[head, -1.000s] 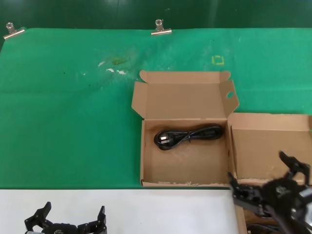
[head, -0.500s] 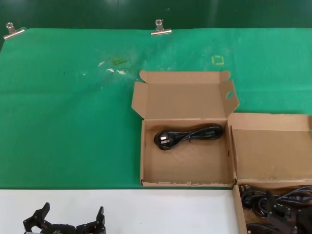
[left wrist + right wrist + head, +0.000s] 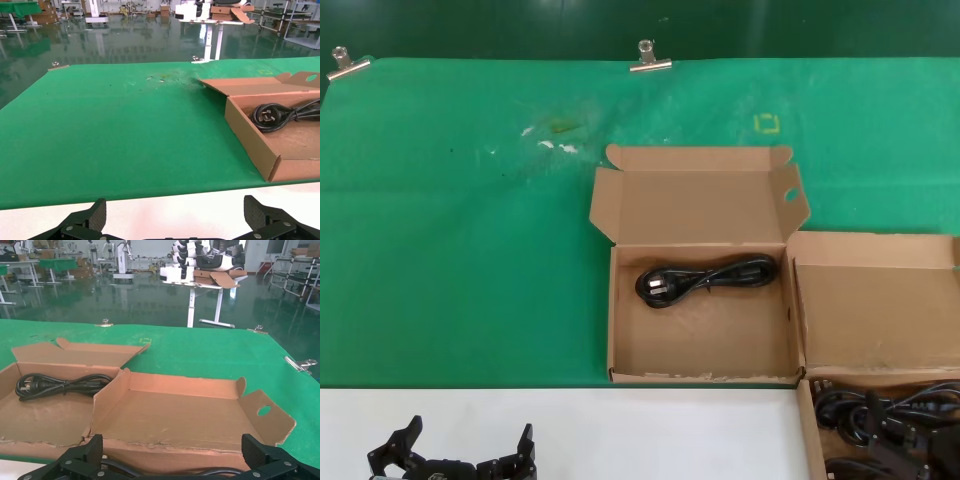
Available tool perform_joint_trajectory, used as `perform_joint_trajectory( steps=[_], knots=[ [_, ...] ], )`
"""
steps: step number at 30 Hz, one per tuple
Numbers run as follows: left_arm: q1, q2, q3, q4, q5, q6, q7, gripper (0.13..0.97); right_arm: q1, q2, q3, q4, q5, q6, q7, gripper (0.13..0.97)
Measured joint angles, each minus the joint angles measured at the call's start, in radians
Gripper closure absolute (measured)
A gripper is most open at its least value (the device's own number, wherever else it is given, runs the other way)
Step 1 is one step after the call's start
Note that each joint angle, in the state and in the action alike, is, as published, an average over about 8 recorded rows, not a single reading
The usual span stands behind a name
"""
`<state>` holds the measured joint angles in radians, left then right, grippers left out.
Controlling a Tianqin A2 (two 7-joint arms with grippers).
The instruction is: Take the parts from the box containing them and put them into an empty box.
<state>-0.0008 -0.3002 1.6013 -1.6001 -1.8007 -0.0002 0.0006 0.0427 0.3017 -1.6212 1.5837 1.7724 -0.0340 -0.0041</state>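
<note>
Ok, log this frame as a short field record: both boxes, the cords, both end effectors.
centre box: open, one power cord inside
right-hand box: open, beside the centre box, bundled cords at its near end
left end effector: open, idle over white table edge
right end effector: open, low over the bundled cords, holding nothing

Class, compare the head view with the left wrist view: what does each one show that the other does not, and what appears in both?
Only the head view shows the second box on the right with its pile of black cords.

Only the left wrist view shows a white table beyond.

Both show the green cloth, the open box holding one black power cord, and the left gripper with fingers open.
</note>
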Motion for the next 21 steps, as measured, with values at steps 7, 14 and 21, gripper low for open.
perform_joint_trajectory(
  steps=[7,14,21],
  knots=[
    [0.0,0.0,0.0,0.0,0.0,0.0,0.0,0.132,0.0,0.0,0.0,0.0,0.0,0.0,0.0,0.129],
    [0.0,0.0,0.0,0.0,0.0,0.0,0.0,0.132,0.0,0.0,0.0,0.0,0.0,0.0,0.0,0.129],
    [0.0,0.0,0.0,0.0,0.0,0.0,0.0,0.132,0.0,0.0,0.0,0.0,0.0,0.0,0.0,0.129]
  ],
)
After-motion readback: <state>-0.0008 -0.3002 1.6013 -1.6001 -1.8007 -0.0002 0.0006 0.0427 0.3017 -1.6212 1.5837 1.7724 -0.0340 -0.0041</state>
